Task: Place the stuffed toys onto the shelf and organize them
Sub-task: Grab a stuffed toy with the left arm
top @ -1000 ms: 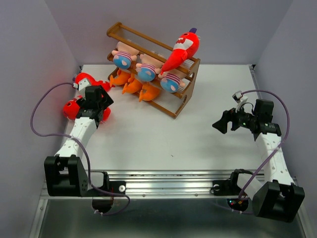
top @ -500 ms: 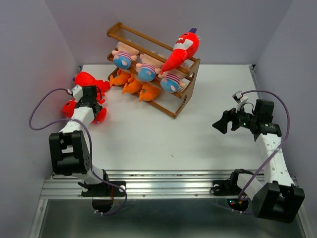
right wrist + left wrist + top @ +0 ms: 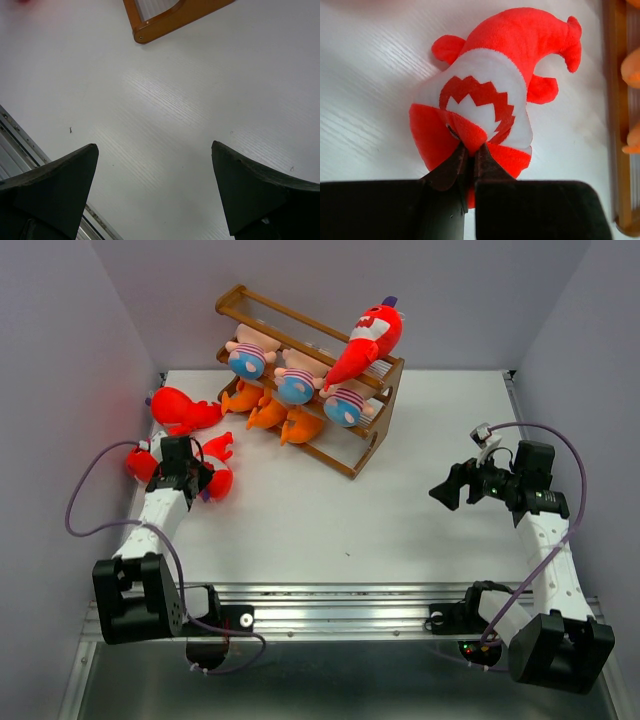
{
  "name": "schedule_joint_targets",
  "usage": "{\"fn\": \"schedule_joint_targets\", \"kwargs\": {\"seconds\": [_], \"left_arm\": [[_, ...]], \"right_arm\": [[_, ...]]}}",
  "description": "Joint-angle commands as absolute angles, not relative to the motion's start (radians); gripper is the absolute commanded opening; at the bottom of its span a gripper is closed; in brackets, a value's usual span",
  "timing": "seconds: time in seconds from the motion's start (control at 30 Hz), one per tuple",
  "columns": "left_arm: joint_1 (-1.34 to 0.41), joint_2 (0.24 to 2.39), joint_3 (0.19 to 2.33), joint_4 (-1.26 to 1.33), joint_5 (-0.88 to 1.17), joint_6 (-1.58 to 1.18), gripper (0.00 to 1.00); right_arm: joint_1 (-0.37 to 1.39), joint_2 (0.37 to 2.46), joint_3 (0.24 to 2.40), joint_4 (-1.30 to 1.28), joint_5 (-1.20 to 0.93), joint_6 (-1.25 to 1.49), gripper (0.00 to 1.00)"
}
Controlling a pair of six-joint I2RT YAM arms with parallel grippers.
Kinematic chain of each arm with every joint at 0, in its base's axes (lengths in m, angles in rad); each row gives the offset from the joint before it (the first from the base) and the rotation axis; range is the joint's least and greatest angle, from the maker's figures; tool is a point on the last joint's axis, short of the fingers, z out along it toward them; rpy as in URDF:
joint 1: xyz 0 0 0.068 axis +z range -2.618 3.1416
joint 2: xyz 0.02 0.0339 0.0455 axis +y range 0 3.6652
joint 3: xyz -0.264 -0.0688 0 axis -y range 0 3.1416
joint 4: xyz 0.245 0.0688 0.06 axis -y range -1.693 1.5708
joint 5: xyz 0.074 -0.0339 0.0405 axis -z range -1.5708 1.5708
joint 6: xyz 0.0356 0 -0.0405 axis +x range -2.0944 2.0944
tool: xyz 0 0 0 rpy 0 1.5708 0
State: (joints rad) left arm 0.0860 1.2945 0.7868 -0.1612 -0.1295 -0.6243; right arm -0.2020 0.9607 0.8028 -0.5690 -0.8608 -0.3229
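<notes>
Red shark (image 3: 485, 100) lies tail away from low-stretched left arm (image 3: 160, 508), left jaws clamped on its mouth edge; right jaws apart.

Two arms alike: white tube links w/ black joint housings. Left arm (image 3: 155, 515) & right arm (image 3: 552, 545) each rise from a blocky black base, left base (image 3: 130, 590), right base (image 3: 555, 645). Thin purple left cable (image 3: 70, 512) loops beside its arm; right cable (image 3: 540, 425) same colour, ending in a small white plug. Left gripper (image 3: 469, 150) & right gripper (image 3: 155, 150): matte black wedge fingers (image 3: 55, 185) tapering to points
</notes>
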Motion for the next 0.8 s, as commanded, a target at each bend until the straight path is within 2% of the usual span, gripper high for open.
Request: {"fn": "schedule_joint_targets", "kwargs": {"seconds": [0.0, 0.2, 0.5, 0.77], "left_arm": [[0.077, 1.123, 0.721, -0.144, 0.006, -0.67, 0.0], [0.051, 0.922, 0.64, -0.124, 0.181, -0.695, 0.0], [0.043, 0.672, 0.606, -0.08, 0.293, -0.609, 0.0], [0.041, 0.508, 0.612, 0.077, 0.422, -0.538, 0.0]], "right_arm": [[-0.207, 0.939, 0.793, -0.543, -0.867, -0.342, 1.0], [-0.207, 0.942, 0.792, -0.543, -0.879, -0.348, 1.0], [-0.207, 0.948, 0.793, -0.557, -0.923, -0.371, 1.0], [-0.207, 0.966, 0.808, -0.578, -0.939, -0.39, 1.0]]}}
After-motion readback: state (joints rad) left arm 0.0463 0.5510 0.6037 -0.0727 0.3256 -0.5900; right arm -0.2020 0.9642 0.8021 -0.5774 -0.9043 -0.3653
